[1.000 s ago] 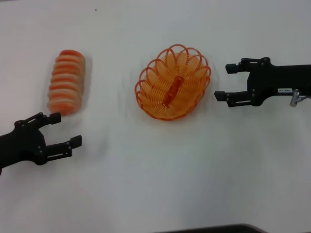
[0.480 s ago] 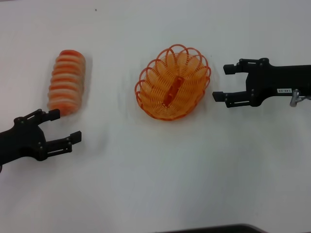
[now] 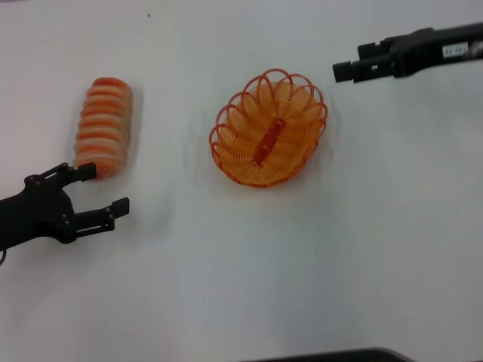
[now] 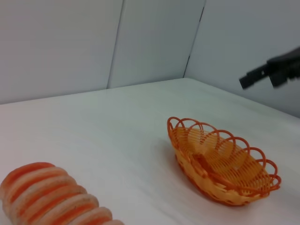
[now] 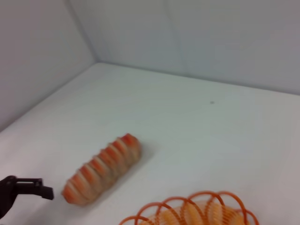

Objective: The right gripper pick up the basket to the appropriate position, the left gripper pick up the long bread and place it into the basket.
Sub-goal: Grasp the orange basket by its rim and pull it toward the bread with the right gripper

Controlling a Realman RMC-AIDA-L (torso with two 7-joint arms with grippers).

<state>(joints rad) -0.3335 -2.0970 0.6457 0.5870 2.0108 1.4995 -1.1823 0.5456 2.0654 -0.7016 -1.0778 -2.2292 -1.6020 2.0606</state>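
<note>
Lifting away from basket [image 3: 269, 129] — right tool [image 3: 349, 69], jaw state unclear, left tool [image 3: 104, 190] open, unmoved near long bread [image 3: 104, 126].

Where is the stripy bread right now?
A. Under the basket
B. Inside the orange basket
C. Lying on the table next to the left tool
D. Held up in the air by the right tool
C: the bread lies on the white table, just beyond the open left tool, and the basket has no bread in it.

long bread [image 4: 51, 199]: near end cut off by the left wrist view's edge
basket [image 5: 187, 213]: only its far rim shows in the right wrist view
right gripper [image 3: 355, 66]: finger gap unreadable
</note>
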